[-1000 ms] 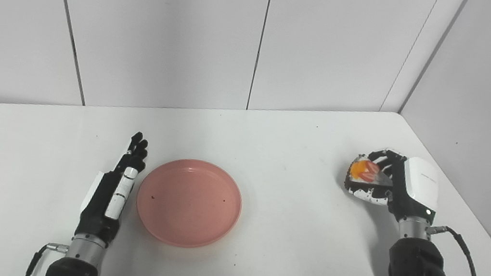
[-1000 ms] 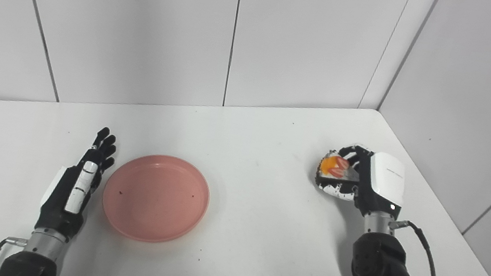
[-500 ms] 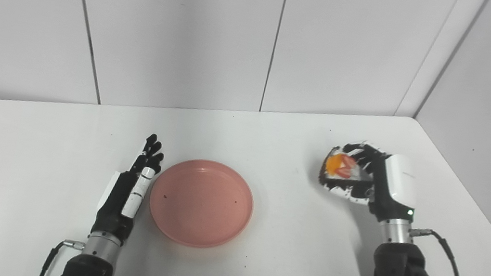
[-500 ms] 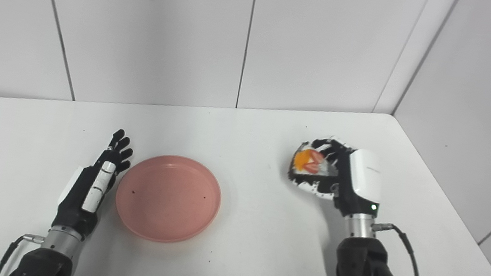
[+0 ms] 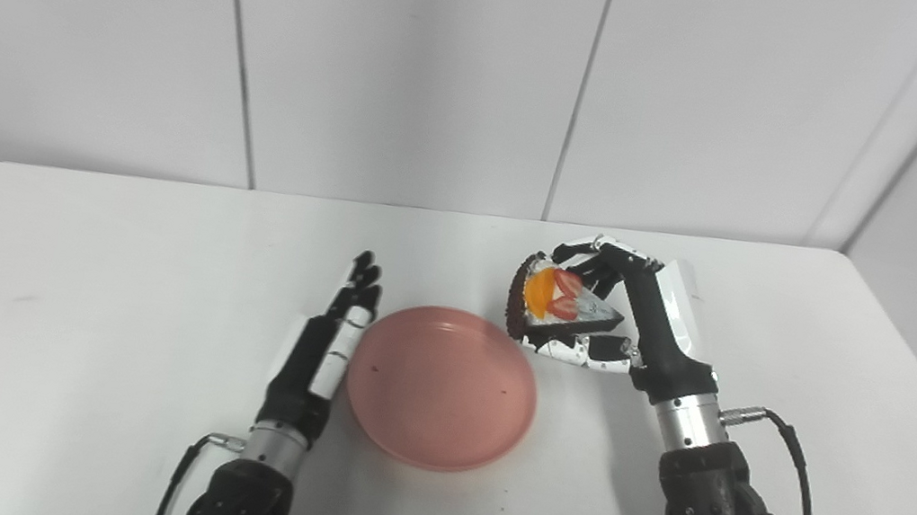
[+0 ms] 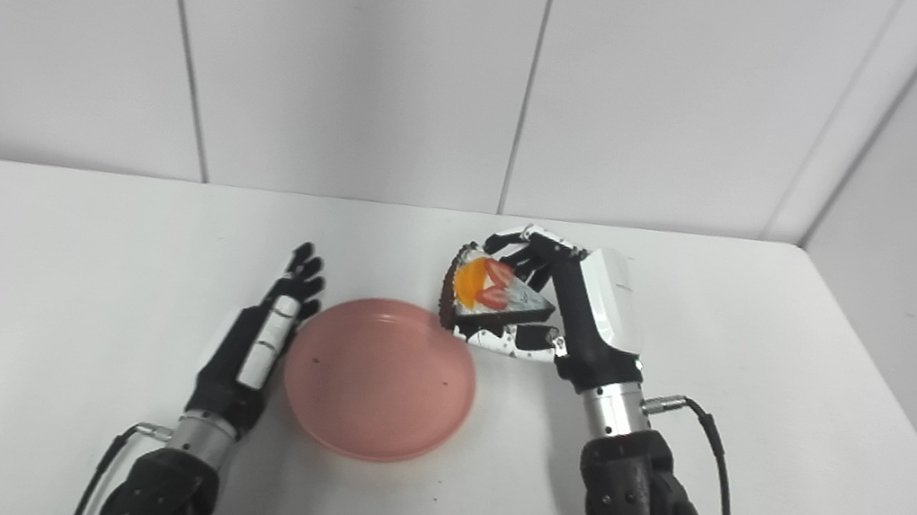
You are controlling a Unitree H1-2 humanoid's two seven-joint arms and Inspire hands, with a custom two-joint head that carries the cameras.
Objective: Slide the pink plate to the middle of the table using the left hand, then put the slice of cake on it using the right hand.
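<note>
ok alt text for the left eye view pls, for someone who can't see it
A robot's right hand holds a slice of cake topped with fruit just above the far right rim of an empty pink plate on a white table. Its left hand is held sideways and open against the plate's left edge.

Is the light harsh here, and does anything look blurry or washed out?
Left eye view: soft, even light, with a faint shadow under the pink plate. Right eye view: sharp too; the cake slice in the right hand reads clearly, and the white table is bright, without glare.
</note>
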